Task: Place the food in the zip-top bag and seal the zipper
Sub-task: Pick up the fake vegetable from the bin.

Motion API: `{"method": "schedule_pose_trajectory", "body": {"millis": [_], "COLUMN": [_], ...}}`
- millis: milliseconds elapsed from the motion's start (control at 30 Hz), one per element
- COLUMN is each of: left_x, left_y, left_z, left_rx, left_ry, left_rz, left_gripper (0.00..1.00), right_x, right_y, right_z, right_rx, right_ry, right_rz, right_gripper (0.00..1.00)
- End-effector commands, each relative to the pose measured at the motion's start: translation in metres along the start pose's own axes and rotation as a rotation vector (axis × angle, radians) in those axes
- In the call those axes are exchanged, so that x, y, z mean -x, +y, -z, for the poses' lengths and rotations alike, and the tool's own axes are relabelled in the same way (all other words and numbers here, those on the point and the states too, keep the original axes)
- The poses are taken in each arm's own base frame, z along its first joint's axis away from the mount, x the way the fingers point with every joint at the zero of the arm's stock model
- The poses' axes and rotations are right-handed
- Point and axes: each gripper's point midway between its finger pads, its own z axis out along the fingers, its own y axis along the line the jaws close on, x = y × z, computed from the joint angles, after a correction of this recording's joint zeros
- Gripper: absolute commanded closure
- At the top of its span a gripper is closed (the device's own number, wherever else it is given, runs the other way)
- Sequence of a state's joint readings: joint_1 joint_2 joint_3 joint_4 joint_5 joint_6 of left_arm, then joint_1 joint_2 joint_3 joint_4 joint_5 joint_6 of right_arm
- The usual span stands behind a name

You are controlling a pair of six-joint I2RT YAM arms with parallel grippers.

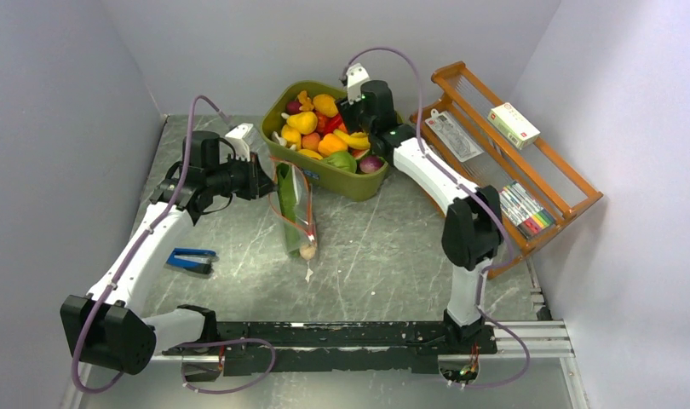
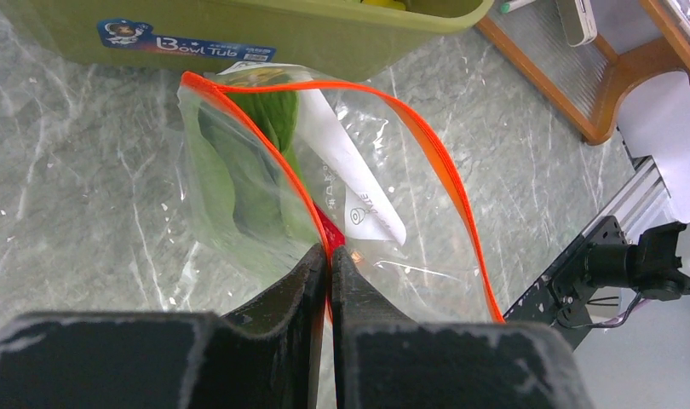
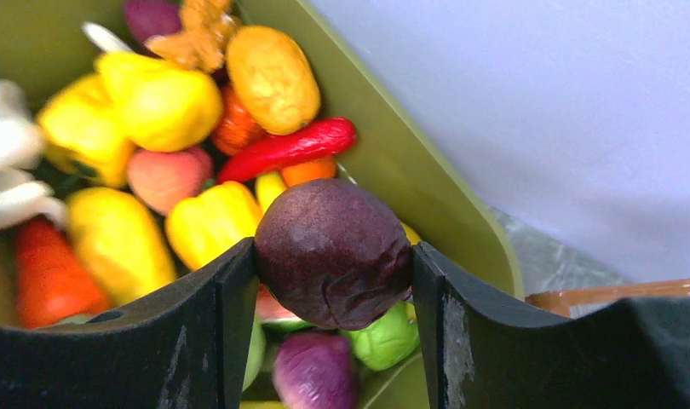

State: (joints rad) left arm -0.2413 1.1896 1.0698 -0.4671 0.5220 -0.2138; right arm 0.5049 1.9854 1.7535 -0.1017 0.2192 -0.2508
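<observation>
Fingers (image 2: 299, 290) of the left gripper (image 2: 329, 256) are pressed tight on the orange zipper (image 2: 435, 162), holding the clear bag (image 2: 410, 256) up over the desk (image 1: 393, 247) with its mouth gaping, just near-left of the green tub (image 1: 342, 183). Green leaves (image 2: 239, 170) and a red piece (image 2: 329, 230) sit inside. The right gripper (image 3: 333, 264) clamps a dark purple fruit (image 3: 324, 230) above the heaped toy food at the tub's right end.
</observation>
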Motion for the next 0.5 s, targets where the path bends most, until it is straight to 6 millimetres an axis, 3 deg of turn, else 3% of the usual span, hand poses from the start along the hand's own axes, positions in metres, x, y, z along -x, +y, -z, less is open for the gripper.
{"method": "schedule_pose_trajectory", "body": {"millis": [0, 200, 467], "left_x": [0.01, 0.01, 0.014], "left_y": [-0.004, -0.003, -0.006], "left_z": [0.004, 0.001, 0.0], "left_rx": [-0.003, -0.008, -0.021], "left_ry": [-0.055, -0.066, -0.08], "left_rz": [-0.028, -0.019, -0.013], "left_gripper": [0.93, 0.93, 0.93], "right_x": [0.029, 0.055, 0.077], "right_y": [0.02, 0.043, 0.09], "right_z": [0.043, 0.11, 0.193], "right_rx": [0.133, 0.29, 0.557], "right_ry": [-0.049, -0.119, -0.191], "right_rz": [-0.199, -0.401, -0.618], "right_gripper": [0.66, 0.68, 0.69]}}
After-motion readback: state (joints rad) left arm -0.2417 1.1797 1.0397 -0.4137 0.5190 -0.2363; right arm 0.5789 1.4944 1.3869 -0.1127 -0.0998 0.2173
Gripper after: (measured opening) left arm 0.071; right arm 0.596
